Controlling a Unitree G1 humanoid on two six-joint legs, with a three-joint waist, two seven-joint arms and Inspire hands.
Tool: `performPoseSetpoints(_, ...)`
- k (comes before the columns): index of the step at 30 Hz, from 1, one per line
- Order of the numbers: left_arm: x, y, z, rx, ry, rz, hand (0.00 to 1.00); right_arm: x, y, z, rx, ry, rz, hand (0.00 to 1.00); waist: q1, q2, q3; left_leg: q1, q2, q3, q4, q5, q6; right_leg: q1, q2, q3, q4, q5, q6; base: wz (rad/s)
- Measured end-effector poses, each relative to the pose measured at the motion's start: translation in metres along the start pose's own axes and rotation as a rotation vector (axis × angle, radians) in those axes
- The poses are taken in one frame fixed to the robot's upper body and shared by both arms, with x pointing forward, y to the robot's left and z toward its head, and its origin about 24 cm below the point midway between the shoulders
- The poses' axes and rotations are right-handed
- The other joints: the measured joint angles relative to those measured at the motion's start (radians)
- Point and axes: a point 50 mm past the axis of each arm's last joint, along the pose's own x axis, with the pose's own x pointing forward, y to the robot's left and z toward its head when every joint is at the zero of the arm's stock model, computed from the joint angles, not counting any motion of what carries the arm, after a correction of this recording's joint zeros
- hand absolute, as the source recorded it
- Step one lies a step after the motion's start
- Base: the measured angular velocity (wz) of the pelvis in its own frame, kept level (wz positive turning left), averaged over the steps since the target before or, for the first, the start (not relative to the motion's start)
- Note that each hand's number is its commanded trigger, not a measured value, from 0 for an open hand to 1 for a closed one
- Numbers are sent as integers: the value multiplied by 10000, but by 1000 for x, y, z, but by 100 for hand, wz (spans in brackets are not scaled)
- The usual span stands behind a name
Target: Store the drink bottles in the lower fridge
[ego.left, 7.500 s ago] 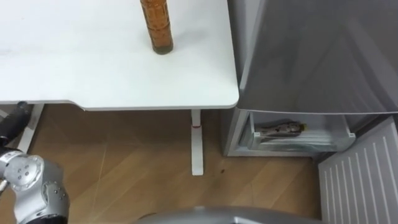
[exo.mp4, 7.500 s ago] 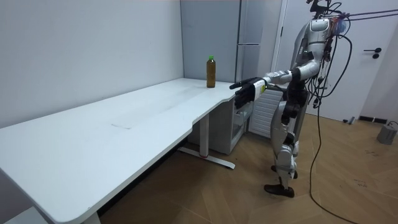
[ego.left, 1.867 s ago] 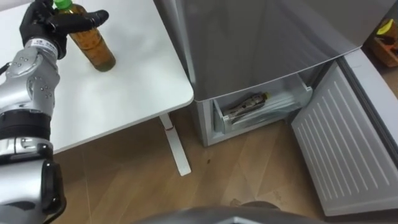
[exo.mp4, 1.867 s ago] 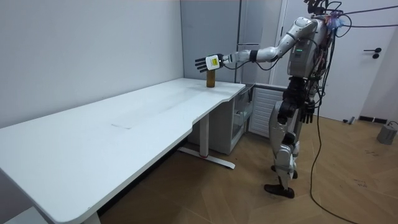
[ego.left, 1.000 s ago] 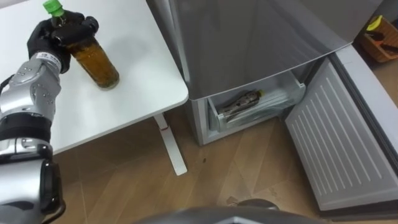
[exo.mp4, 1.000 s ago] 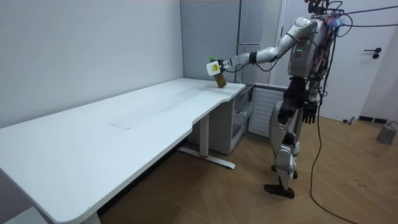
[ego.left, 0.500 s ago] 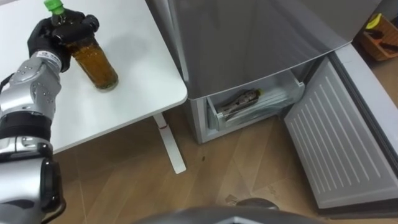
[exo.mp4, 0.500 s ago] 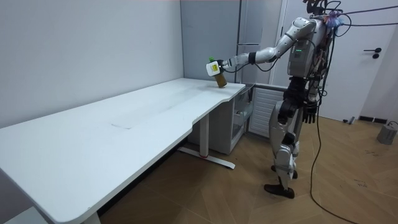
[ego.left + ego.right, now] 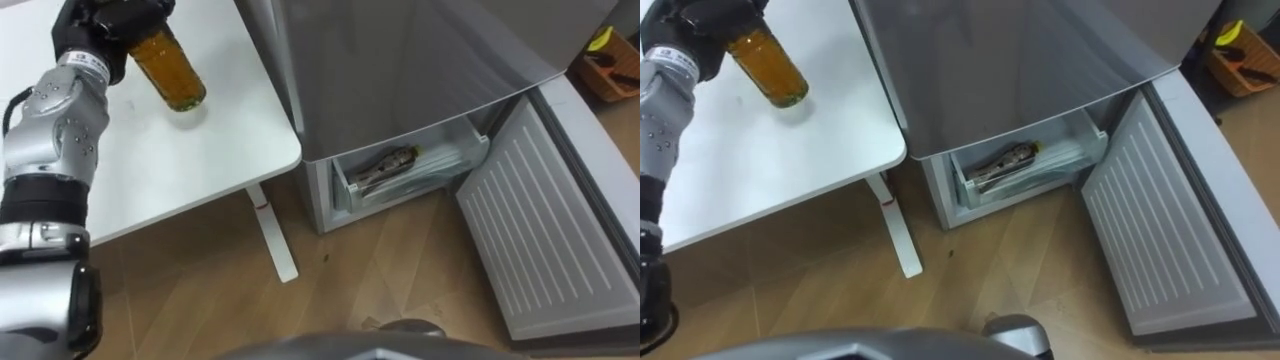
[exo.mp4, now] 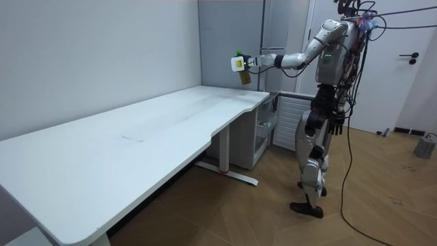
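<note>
Nearest, at the bottom of the left eye view, lies the brown wood-plank floor (image 9: 380,270). At lower right the lower fridge's white ribbed door (image 9: 540,230) stands swung open. Behind it, at centre, a clear plastic drawer (image 9: 420,165) in the tall grey fridge (image 9: 420,60) holds a dark oblong thing (image 9: 385,168) lying on its side, perhaps another bottle, though I cannot tell. Left of the fridge, the white flat-topped table (image 9: 200,160) stands on a slim white leg (image 9: 272,235).

Farthest, at upper left, the black left hand (image 9: 105,25) has its fingers curled round the upper part of the clear plastic bottle of amber-brown drink (image 9: 172,72). In the room view the bottle (image 10: 244,76) hangs in the air above the table's far corner, beside the fridge, on the outstretched left arm. The right hand (image 10: 339,123) hangs by the robot's hip.

The bottle looks nearly full, so I judge it fairly heavy, with its weight below the grip. That likely makes it swing or tilt, and it is tilted now, base towards the lower right. The smooth plastic may slip and give a little under pressure. A hold lower on the wider body should be steadier than one near the neck.

Its walls are see-through, the liquid is honey-coloured, the base is round, and a green cap peeps above the hand in the room view.
</note>
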Motion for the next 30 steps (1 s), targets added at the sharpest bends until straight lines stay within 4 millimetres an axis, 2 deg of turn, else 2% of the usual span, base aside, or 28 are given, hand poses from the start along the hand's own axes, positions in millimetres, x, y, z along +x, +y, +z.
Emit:
performPoseSetpoints(5,-16,-9,4,65,-640,-557,100,0,1,2,-74,-74,9,0,38,-6,1,-47,-23,-232,5,-3,0,30,-19,-164,-1,-14,-11,11)
performPoseSetpoints(9,-25,-17,-1,-92,-765,-835,100,0,5,3,-158,-28,108,0,151,-38,6,-157,-39,-467,83,8,8,48,-43,-350,5,-16,-15,14)
performPoseSetpoints(12,-41,-20,-8,-137,-832,-1091,100,0,5,6,-290,-95,49,0,196,-62,15,-158,-39,-495,108,10,7,67,-52,-389,0,-29,-36,2)
performPoseSetpoints(14,-51,-23,-13,-231,-823,-1353,100,0,8,9,-457,-191,121,0,398,-137,26,-168,-35,-518,128,12,3,87,-56,-447,-34,-36,-48,3)
performPoseSetpoints(18,-61,-23,-21,-303,-697,-1473,100,0,10,8,-447,-70,171,0,459,-273,-27,-230,-82,-823,207,11,4,226,-128,-795,-206,-40,-46,24)
performPoseSetpoints(20,-62,-24,-18,-297,-807,-1525,100,0,11,9,-447,-48,191,0,677,-267,-27,-329,-94,-944,268,10,5,323,-137,-885,-305,-39,-46,19)
performPoseSetpoints(22,-64,-26,-15,-287,-960,-1619,100,0,12,8,-542,14,212,0,736,-262,-24,-326,-130,-1100,256,11,4,397,-163,-1060,-321,-51,-38,23)
performPoseSetpoints(25,-76,-30,-8,-227,-1403,-1868,100,0,13,12,-717,-87,226,0,993,-206,-13,-332,-147,-1210,249,11,4,458,-172,-1120,-330,-80,-36,13)
performPoseSetpoints(30,-95,-33,-7,-671,-1555,-2317,100,0,13,21,-789,-287,264,0,1010,-274,29,-351,-255,-1581,354,11,4,595,-268,-1574,-346,-230,-40,25)
